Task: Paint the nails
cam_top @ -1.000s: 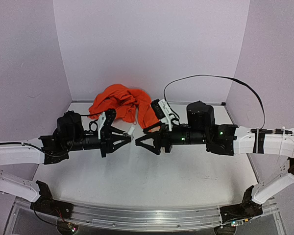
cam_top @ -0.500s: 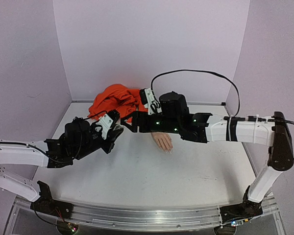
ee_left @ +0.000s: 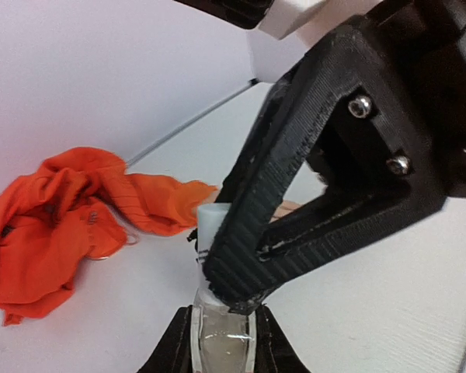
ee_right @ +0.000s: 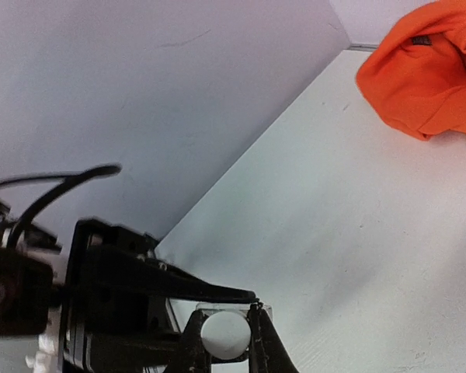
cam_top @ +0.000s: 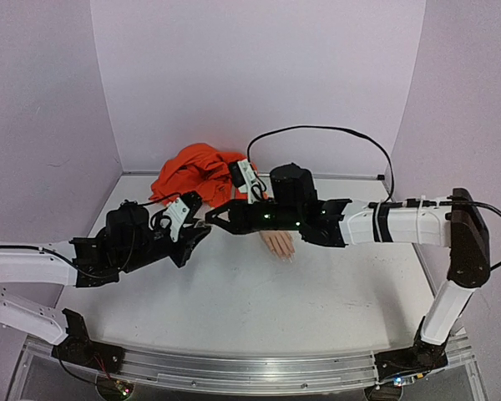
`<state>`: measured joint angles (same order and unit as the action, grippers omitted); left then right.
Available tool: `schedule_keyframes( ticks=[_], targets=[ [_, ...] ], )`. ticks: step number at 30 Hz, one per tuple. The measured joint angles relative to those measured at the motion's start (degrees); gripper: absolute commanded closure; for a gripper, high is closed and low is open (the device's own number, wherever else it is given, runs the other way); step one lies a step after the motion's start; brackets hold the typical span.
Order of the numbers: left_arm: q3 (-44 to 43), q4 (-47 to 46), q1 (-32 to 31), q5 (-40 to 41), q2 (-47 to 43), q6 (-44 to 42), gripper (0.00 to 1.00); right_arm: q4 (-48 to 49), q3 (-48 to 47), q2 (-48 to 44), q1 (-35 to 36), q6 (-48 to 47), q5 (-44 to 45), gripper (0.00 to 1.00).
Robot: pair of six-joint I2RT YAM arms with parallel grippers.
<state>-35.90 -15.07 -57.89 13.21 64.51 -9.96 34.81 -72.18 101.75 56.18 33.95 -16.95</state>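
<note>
Your left pincer (cam_top: 199,230) pinches the bottle (ee_left: 224,330). Your right pincer (cam_top: 214,220) is clamped on its cap (ee_right: 224,334), end-on and in line. The nails (cam_top: 282,253) rest on the worktop (cam_top: 234,301), right of both pincers and nearer the right one.

Your sleeve (cam_top: 202,171) is plain orange, the mannequin hand (cam_top: 278,243) flesh-coloured, the bench (cam_top: 259,301) white, the bottle (ee_left: 224,336) clear, its cap (ee_right: 224,334) white.

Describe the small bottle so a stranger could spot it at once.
Find the crumpled orange sleeve by the back wall. Just before it, the left gripper and right gripper meet on the bottle. It is small, clear and white-capped, unlike the flesh-coloured mannequin hand nearby.
</note>
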Motion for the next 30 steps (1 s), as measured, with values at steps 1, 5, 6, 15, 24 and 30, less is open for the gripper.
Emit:
schedule_keyframes(
  ticks=[1, 5, 6, 15, 24, 30],
  targets=[
    [0.4, 0.7, 0.7, -4.5, -0.9, 0.8, 1.00, 1.7, 1.9, -0.7, -0.7, -2.3, -4.3, 1.00],
    [1.8, 3.7, 7.1, -35.0, -4.4, 6.1, 1.00, 6.6, 8.0, -2.7, -3.1, -15.1, -27.3, 1.00],
    [1.7, 4.1, 8.4, -42.8, -4.1, 8.5, 1.00, 6.7, 8.9, -3.1, -3.0, -18.1, -31.1, 1.00],
    [0.4, 3.2, 9.2, -59.2, 0.0, 11.7, 1.00, 5.6, 14.0, -7.6, -1.5, -27.5, -36.1, 0.43],
    [1.5, 0.1, 7.0, -28.1, -4.3, 0.9, 1.00, 0.3, 16.7, -9.5, -5.9, -20.7, -21.4, 0.22],
    [2.0, -0.3, 0.4, -9.5, -3.7, -5.0, 1.00, -0.6, 14.7, -9.7, -6.3, -8.2, -10.1, 0.32]
  ],
)
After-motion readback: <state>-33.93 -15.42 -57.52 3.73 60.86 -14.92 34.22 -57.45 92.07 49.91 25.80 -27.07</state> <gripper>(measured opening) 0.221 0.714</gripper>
